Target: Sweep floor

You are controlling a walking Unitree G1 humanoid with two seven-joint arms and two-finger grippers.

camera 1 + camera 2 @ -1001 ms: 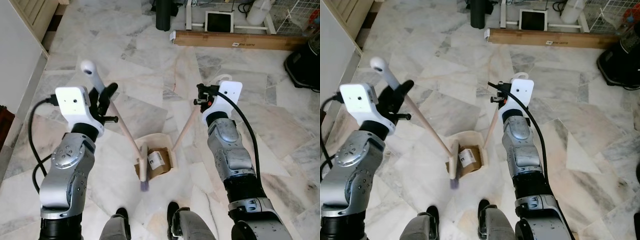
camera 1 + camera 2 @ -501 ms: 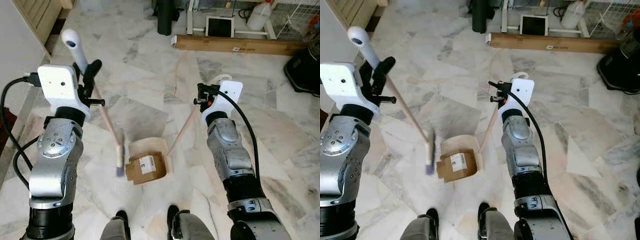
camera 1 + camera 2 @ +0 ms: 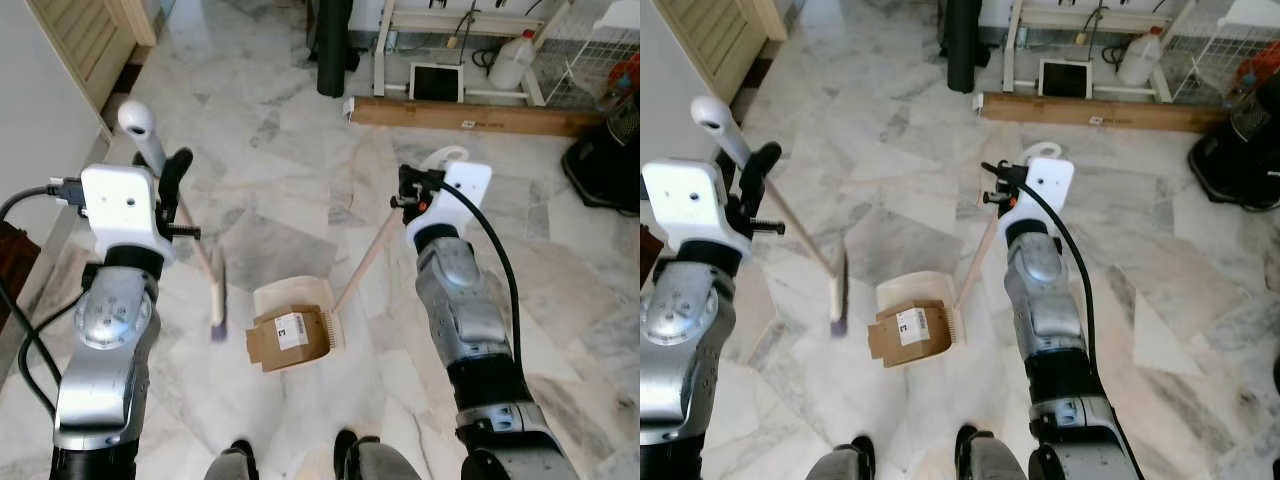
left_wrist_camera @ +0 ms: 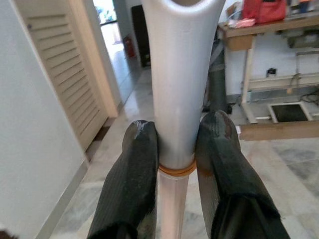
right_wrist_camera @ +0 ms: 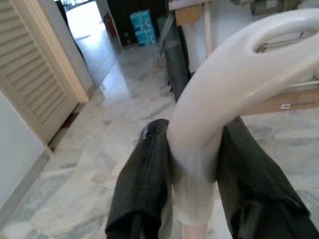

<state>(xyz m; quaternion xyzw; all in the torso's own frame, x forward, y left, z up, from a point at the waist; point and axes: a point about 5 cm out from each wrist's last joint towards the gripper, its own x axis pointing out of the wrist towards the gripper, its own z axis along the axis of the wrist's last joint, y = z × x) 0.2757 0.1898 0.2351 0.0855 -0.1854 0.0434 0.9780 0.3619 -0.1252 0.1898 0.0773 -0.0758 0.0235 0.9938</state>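
We see the broom [image 3: 190,240] slanting down at our left, its bristled head [image 3: 217,305] blurred just left of the cream dustpan [image 3: 296,313], which sits on the marble floor [image 3: 280,160] ahead of our feet with a brown cardboard box [image 3: 285,335] lying in it. Our left hand [image 4: 175,149] is clamped on the broom's white grip. Our right hand [image 5: 192,159] is closed around the white looped handle of the dustpan's long stick [image 3: 365,262].
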